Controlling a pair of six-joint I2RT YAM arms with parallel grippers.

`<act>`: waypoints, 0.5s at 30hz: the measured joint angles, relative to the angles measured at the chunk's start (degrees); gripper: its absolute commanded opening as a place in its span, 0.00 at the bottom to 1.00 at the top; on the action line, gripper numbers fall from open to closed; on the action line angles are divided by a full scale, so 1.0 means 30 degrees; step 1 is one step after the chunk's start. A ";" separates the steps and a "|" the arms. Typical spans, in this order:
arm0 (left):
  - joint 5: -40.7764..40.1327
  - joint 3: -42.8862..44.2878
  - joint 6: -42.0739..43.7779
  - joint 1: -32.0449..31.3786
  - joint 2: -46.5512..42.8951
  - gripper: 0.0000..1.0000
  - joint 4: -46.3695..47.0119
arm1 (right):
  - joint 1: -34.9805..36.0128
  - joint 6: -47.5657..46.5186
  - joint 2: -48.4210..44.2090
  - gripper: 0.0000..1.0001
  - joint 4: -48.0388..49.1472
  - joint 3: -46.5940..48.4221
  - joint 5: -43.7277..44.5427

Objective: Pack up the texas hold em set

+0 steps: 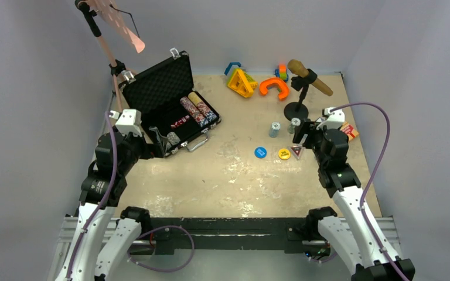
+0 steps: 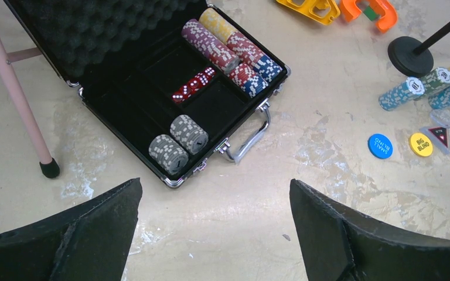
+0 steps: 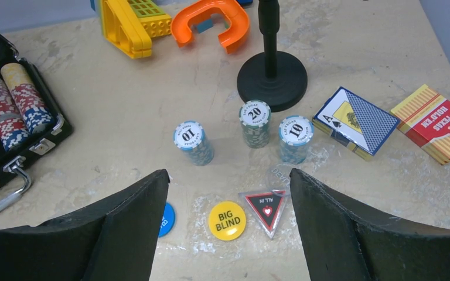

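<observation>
The black briefcase (image 1: 163,88) lies open at the back left. Rows of multicoloured chips (image 2: 234,50), red dice (image 2: 193,85) and two grey chip stacks (image 2: 179,143) rest inside it. My left gripper (image 2: 215,184) hangs open by the case's front left corner, near the grey chip stacks. My right gripper (image 3: 228,172) is open behind and to the right of the yellow Big Blind disc (image 3: 227,220), which has the blue disc (image 3: 165,218) and the All In triangle (image 3: 265,208) to either side. Three teal chip stacks (image 3: 255,123) stand beyond the discs. A blue card deck (image 3: 357,122) and a red one (image 3: 436,123) lie to the right.
Yellow toy shapes (image 1: 241,82) and an orange arch (image 1: 274,88) sit along the back edge. A brown microphone (image 1: 309,76) on a black round base (image 3: 272,79) stands just behind the chip stacks. A pink stand leg (image 2: 17,99) rises left of the case.
</observation>
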 measured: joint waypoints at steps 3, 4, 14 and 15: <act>0.0000 0.0000 -0.0051 0.0000 0.0015 1.00 0.0000 | 0.0000 0.0102 0.0029 0.79 -0.0109 0.0168 -0.0015; 0.0000 0.0000 -0.0058 0.0000 0.0036 1.00 -0.0007 | 0.0000 0.0138 0.0087 0.79 -0.0204 0.0277 -0.0029; 0.0182 0.0000 -0.0095 0.0000 0.0481 0.99 -0.0058 | 0.0000 0.0692 0.2565 0.74 -0.2535 0.2725 -0.0619; 0.0182 0.0000 -0.0087 0.0000 0.0488 0.99 -0.0073 | 0.0000 0.0736 0.2958 0.73 -0.2812 0.3024 -0.0670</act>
